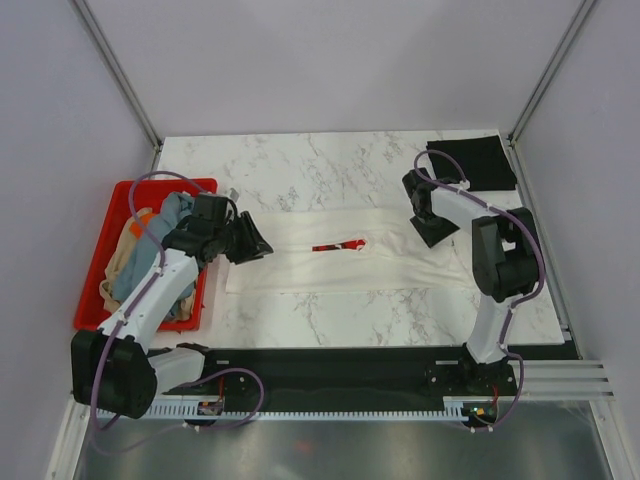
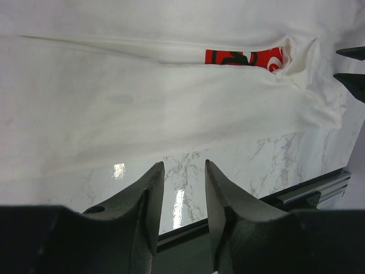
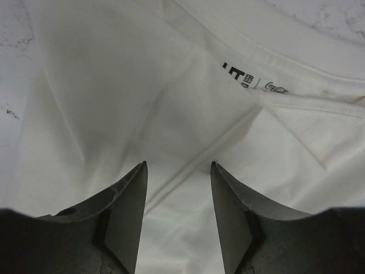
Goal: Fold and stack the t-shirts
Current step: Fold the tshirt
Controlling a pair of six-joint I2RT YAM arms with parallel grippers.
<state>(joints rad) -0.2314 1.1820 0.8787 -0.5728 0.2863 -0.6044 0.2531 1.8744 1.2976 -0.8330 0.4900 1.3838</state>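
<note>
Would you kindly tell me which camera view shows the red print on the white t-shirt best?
The left wrist view: the red print appears large, with black markings, between folds of the white t-shirt. The top external view shows it only as a small sliver; the right wrist view shows none of it, only the neck label.

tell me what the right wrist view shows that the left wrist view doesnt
Only the right wrist view: the black neck label printed by the collar of the cream-white t-shirt. Only the left wrist view: the shirt's red chest print and the rail along the table's edge. Both: that shirt lying on the marble table, with the right gripper and left gripper open and empty.
</note>
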